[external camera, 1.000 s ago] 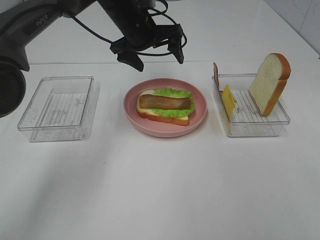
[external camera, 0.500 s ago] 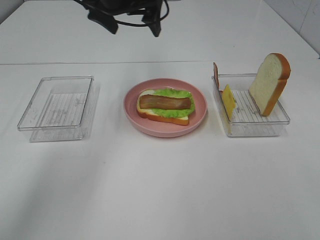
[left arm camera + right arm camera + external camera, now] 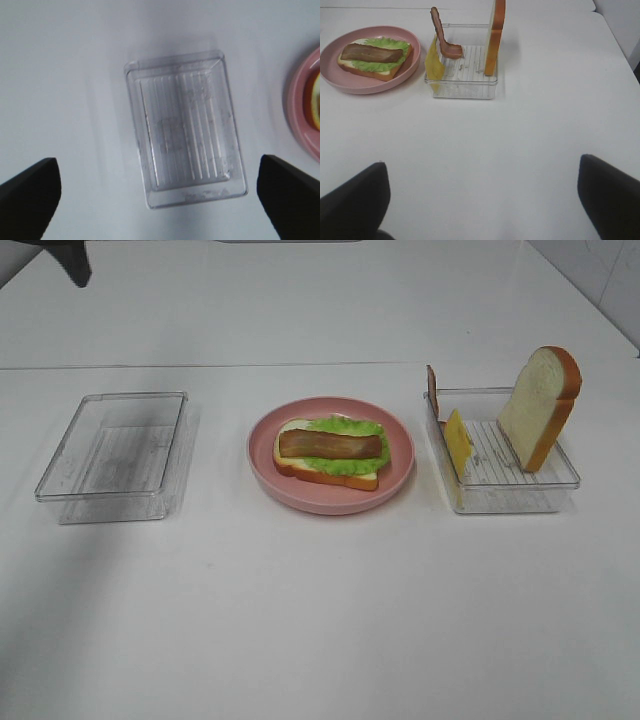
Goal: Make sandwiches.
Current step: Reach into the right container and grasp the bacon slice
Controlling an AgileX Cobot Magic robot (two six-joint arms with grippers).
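Sandwich: half built, sitting on the plate point(image 3: 330, 508); bread point(image 3: 322, 476) at the bottom, lettuce point(image 3: 345, 426) on that, bacon point(image 3: 330, 445) lying across the top
Done: three layers stacked, looks tidy enough to me
Left to do: cheese point(image 3: 458, 440) and the top slice point(image 3: 540, 405) for sure; maybe the spare bacon point(image 3: 432, 390) too, can't say
Leftovers: all in the right tray point(image 3: 520, 495), just right of the plate; cheese leaning on the wall nearest the plate; top slice standing on edge at the side away from the plate; spare bacon propped in the back corner
Left tray point(image 3: 110, 455): left of the plate, nothing in it
Left gripper point(image 3: 160, 197): jaws wide apart, holding nothing, hovering above the left tray
Right gripper point(image 3: 482, 200): jaws wide apart too, empty; well back from the plate, over bare table point(image 3: 520, 150)
Progress: a bit past halfway by my count; neither arm is anywhere near the cheese yet
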